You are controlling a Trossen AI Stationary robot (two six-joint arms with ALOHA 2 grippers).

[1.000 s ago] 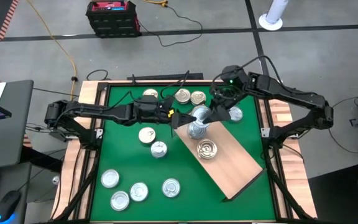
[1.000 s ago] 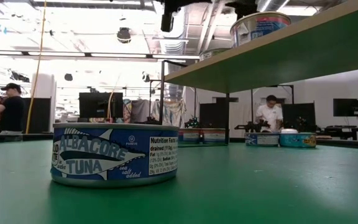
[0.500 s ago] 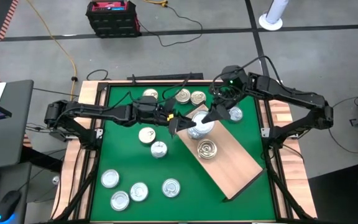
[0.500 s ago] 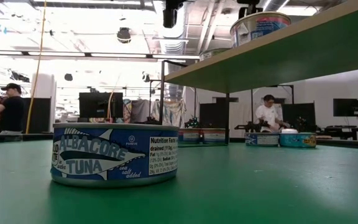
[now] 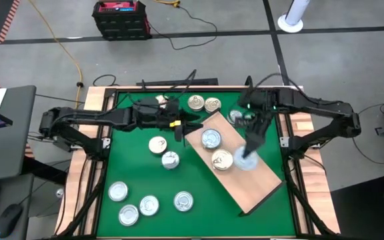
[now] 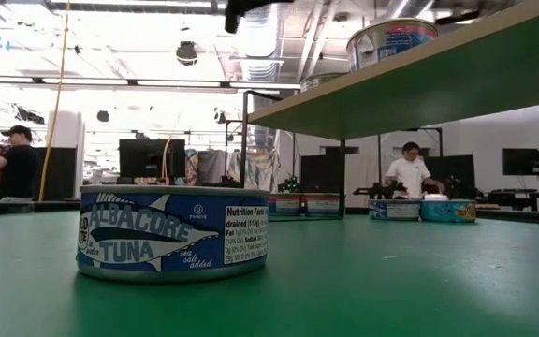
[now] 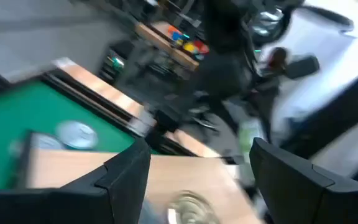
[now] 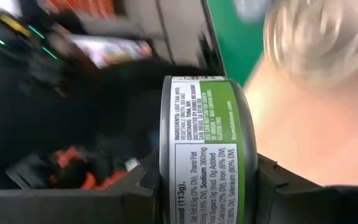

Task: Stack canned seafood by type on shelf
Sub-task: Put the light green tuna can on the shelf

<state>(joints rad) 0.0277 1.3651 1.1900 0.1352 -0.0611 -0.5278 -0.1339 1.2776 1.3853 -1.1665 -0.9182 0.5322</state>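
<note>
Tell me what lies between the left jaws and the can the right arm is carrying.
In the high view, the left gripper and the carried can have the wooden board between them, with two cans resting on it.

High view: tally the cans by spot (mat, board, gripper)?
Cans on the green mat: 11
Cans on the wooden board: 2
Can in the right gripper: 1
Total: 14
</note>
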